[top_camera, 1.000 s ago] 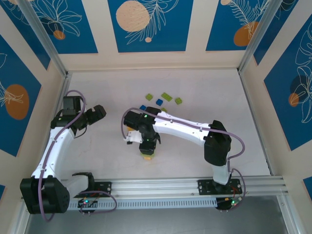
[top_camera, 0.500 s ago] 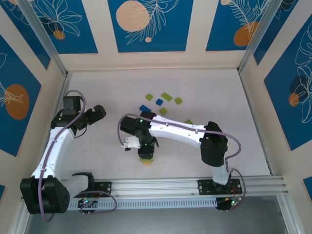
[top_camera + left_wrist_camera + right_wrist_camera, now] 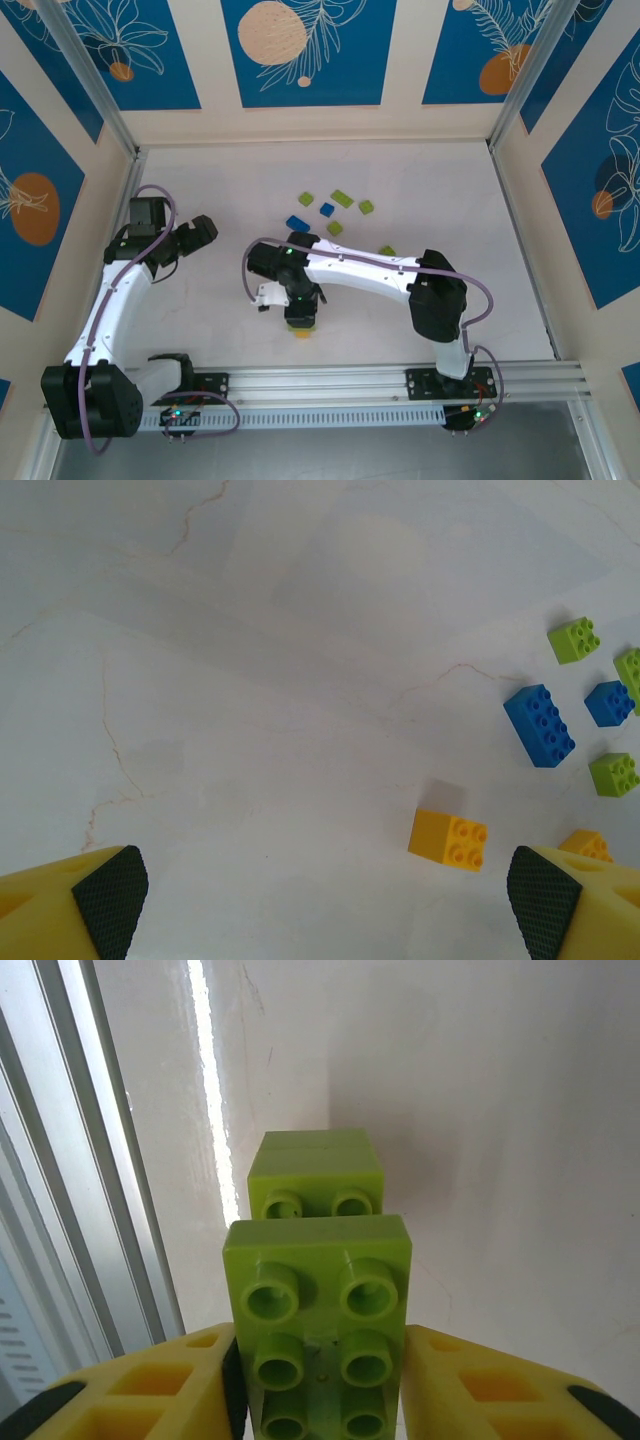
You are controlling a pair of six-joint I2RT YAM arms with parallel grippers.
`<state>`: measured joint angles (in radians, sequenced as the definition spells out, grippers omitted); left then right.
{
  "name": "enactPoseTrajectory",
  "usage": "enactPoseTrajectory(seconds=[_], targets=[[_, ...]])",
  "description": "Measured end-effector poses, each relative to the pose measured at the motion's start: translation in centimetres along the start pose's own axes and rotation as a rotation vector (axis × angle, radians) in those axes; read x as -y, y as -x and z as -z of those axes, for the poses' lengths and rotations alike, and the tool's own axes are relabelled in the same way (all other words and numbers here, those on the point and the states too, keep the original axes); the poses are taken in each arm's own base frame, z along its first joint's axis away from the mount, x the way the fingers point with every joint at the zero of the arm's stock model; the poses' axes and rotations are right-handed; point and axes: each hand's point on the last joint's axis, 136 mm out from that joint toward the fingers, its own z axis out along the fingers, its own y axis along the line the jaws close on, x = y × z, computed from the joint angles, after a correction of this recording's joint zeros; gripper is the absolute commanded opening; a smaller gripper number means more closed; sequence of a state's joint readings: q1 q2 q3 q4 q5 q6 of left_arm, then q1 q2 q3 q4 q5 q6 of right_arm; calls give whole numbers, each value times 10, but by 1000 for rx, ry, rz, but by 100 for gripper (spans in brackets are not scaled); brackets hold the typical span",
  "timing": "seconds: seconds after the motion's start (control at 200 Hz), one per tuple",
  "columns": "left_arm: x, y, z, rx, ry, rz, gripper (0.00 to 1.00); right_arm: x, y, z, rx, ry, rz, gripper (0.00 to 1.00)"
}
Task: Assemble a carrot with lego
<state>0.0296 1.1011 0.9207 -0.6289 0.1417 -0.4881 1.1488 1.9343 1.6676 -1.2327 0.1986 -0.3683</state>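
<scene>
table (image 3: 480,250): white, faint cracks, evenly lit | walls (image 3: 300,50) behind and on both sides of table — cream, blue panels with orange discs and leaf outlines | metal rail (image 3: 340,383) along table's near edge

The lime green lego (image 3: 317,1330) runs off the bottom edge.

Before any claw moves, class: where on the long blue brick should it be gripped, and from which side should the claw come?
Grip the long blue brick across its narrow width, on its two long smooth side walls, coming straight down from above. It lies flat with its studs up, so the top gives no flat hold. The small blue brick beside it stands apart, probably leaving enough room.
</scene>
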Motion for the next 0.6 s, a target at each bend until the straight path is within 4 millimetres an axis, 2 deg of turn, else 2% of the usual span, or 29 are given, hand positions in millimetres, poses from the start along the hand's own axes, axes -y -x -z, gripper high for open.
enactPoseTrajectory(seconds=[0.43, 0.6], targets=[[0, 0, 0, 0, 0, 0, 95, 1, 2, 1, 10, -4, -1, 71], [0, 0, 0, 0, 0, 0, 95, 0, 2, 18, 58, -23, -6, 74]])
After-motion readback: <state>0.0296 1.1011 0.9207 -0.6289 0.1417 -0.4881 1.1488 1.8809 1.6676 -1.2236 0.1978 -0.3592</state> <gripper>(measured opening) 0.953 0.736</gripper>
